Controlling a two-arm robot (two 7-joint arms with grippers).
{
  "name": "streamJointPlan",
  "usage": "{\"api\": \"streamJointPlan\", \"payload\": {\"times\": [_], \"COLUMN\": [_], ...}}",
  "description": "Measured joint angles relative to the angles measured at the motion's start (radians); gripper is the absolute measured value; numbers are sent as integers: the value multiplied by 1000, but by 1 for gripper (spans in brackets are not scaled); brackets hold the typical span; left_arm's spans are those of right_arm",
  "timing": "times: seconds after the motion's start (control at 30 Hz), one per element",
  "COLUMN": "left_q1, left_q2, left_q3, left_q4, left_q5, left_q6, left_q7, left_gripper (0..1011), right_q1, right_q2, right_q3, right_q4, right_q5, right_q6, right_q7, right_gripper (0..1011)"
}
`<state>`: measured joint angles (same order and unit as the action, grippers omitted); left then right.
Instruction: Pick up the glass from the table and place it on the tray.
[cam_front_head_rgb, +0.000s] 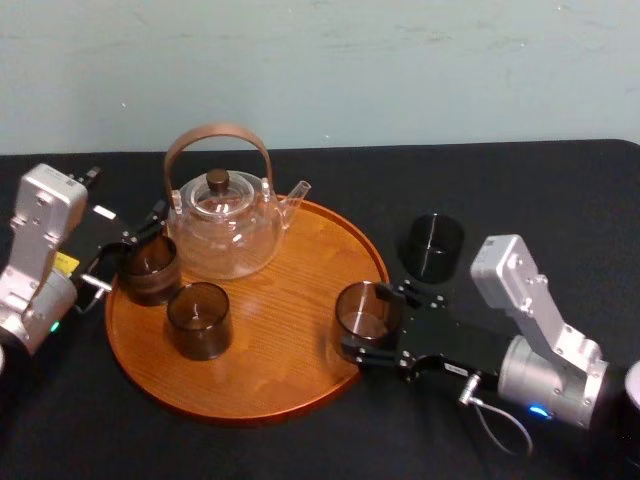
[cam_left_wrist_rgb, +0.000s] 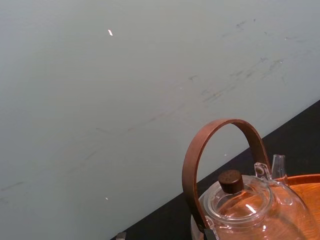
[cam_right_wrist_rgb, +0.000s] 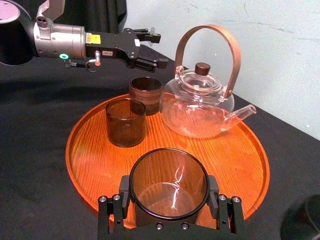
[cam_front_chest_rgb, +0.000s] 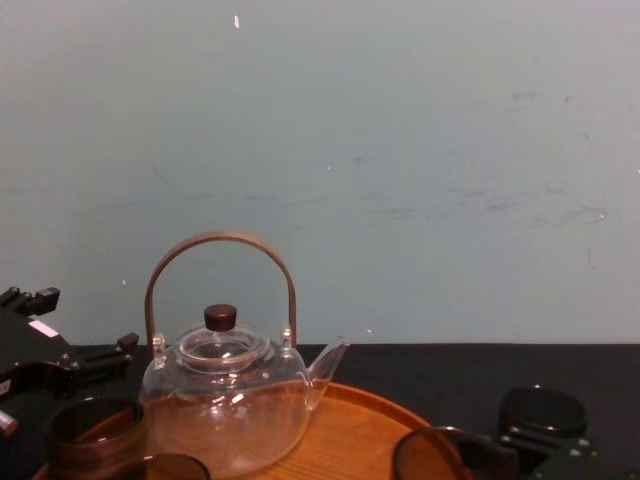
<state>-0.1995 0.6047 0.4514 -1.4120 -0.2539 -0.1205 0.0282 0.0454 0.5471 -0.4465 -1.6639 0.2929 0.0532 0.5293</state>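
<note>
My right gripper (cam_front_head_rgb: 368, 322) is shut on a smoky brown glass (cam_front_head_rgb: 362, 310), fingers on both sides of it (cam_right_wrist_rgb: 168, 182). The glass is held in the air over the right edge of the round wooden tray (cam_front_head_rgb: 290, 350). My left gripper (cam_front_head_rgb: 148, 228) hovers open just above and behind another brown glass (cam_front_head_rgb: 150, 268) at the tray's left edge; from the right wrist, this left gripper (cam_right_wrist_rgb: 162, 49) stands clear of that glass (cam_right_wrist_rgb: 145, 92).
A glass teapot (cam_front_head_rgb: 222, 225) with a brown hoop handle stands at the tray's back. A third brown glass (cam_front_head_rgb: 199, 319) stands on the tray's left part. A darker glass (cam_front_head_rgb: 432, 245) stands on the black table (cam_front_head_rgb: 560, 200), right of the tray.
</note>
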Motion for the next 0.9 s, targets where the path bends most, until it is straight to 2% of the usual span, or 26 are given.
{"api": "streamJointPlan", "payload": {"times": [0.47,0.9], "left_q1": [0,0], "left_q2": [0,0], "left_q3": [0,0], "left_q4": [0,0], "left_q5": [0,0], "left_q6": [0,0], "left_q7": [0,0], "left_gripper": [1001,1001], "right_q1": [71,98], "right_q2": [-58,-85], "right_q3": [-58,-83], "right_q4": [66,102], "right_q5": [-32,-58], "right_q6": [23,16], "right_q7": [-15,-23], "right_gripper": [905,905]}}
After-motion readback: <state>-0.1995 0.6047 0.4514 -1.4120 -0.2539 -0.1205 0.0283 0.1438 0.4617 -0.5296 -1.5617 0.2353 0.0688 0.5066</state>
